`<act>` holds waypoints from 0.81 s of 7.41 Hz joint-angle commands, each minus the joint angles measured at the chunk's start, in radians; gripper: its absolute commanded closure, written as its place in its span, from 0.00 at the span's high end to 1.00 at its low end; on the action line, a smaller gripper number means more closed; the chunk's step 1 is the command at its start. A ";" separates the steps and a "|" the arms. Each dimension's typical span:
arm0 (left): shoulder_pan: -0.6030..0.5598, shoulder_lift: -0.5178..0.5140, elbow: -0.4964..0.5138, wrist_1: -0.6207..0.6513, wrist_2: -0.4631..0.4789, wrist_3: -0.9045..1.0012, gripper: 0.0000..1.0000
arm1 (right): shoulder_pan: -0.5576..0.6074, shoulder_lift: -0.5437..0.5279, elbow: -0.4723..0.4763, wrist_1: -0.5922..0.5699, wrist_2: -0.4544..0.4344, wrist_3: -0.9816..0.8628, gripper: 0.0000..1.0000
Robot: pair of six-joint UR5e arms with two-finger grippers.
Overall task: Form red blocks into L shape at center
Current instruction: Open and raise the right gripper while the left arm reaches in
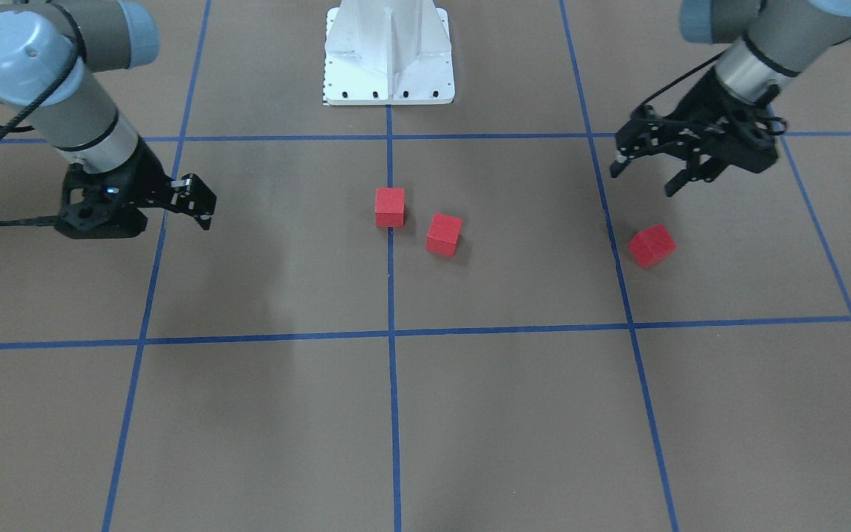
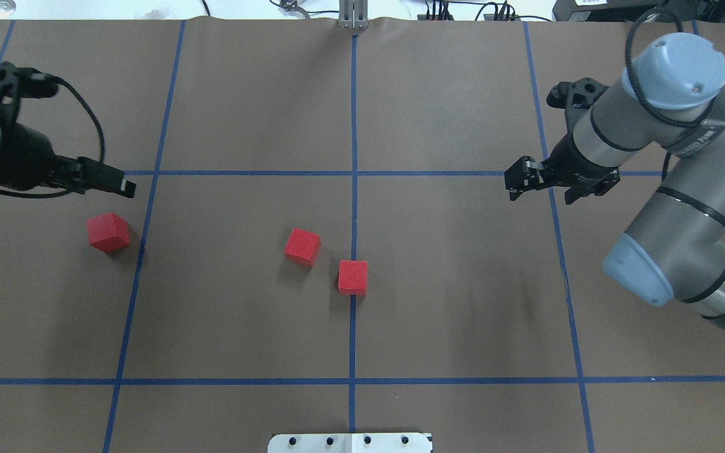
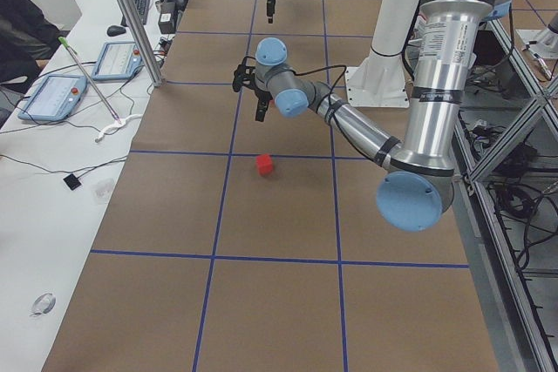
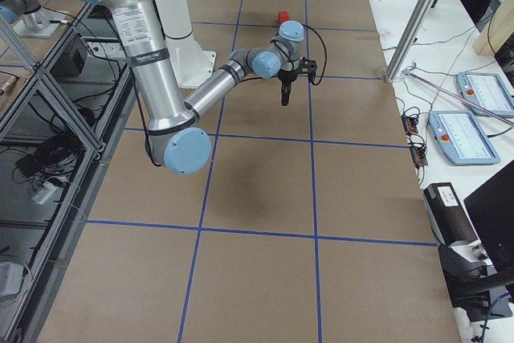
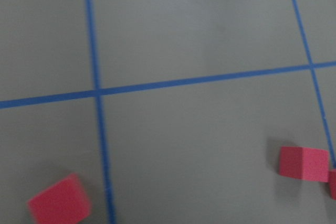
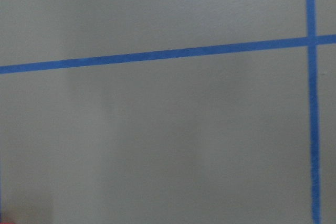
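Showing three red blocks on the brown table with its blue tape grid, seen from the operators' side. Nearest, right of centre in the frame, the outlying red block lies askew, just right of a lengthwise blue line and well apart from the other two. At mid-frame, the rotated red block sits just right of the central line, turned out of square. Slightly farther and beside it, not touching, the centre-line red block rests on that line, square to the grid. Beyond, at upper right, the left gripper hangs off the table just past the outlying block, fingers spread and empty. The right gripper, at right in the overhead view, is likewise spread and empty, with no block near it. Farthest, at top centre, stands the white base.
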 commanded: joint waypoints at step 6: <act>0.244 -0.389 0.292 0.234 0.154 0.142 0.97 | 0.045 -0.078 -0.038 0.007 -0.003 -0.134 0.99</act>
